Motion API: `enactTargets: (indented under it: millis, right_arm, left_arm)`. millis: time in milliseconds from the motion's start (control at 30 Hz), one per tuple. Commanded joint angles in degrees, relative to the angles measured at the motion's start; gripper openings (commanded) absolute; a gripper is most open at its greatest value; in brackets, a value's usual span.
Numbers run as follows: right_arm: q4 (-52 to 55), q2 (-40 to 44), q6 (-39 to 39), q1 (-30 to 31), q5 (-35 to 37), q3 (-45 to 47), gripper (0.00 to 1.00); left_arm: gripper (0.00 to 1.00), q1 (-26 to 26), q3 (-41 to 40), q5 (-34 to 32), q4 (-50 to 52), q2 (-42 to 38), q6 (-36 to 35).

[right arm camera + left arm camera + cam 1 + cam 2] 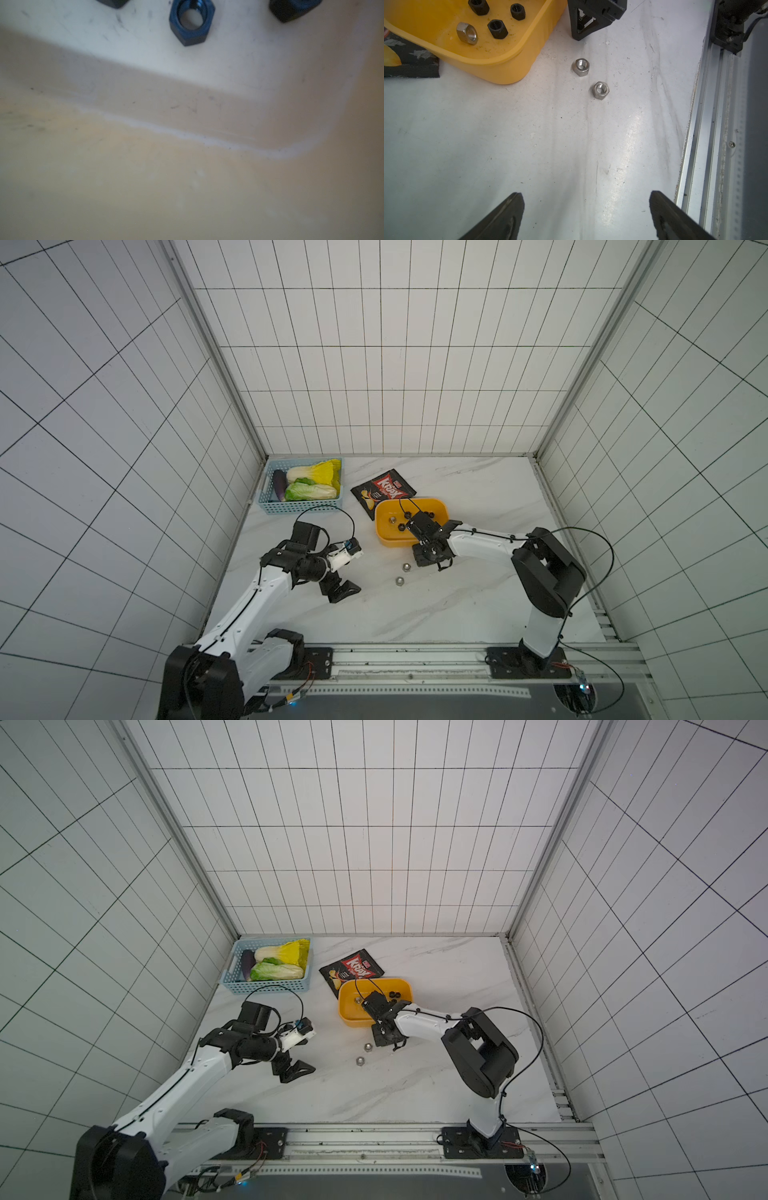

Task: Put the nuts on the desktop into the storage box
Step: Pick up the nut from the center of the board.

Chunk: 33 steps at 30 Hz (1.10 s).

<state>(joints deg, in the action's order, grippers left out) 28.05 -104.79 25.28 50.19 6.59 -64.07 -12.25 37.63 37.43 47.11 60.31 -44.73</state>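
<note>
Two silver nuts lie on the bench [529, 145], a little apart, ahead of the left gripper [585, 194], whose jaws stand wide and hold nothing: the nearer nut [600, 90] and the farther nut [581, 67]. Beyond them sits one storage box [508, 68]. In the left wrist view it holds four nuts: three black nuts [497, 29] and one silver nut [467, 33].

The right gripper [434, 560] hangs just beside the box's near wall, close to the farther nut. It is nearly shut; whether it grasps anything cannot be told.

Only the top views show the one blue basket [301, 506], with two cabbages [311, 491] and one eggplant [279, 485]. They also show the one chip bag [351, 969] whole, partly under the box. There the right arm [482, 541] covers part of the box.

The right wrist view shows only the box's inside, with one whole black nut [191, 22] and two more cut off at the edge.
</note>
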Motion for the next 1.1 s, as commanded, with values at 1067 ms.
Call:
enactTargets:
  millis: [1067]
  right_arm:
    - [20.42, 16.83, -7.01, -1.47, -0.09, -14.48, 0.16]
  left_arm:
    - [0.98, -0.76, -0.23, -0.99, 0.44, 0.51, -0.18]
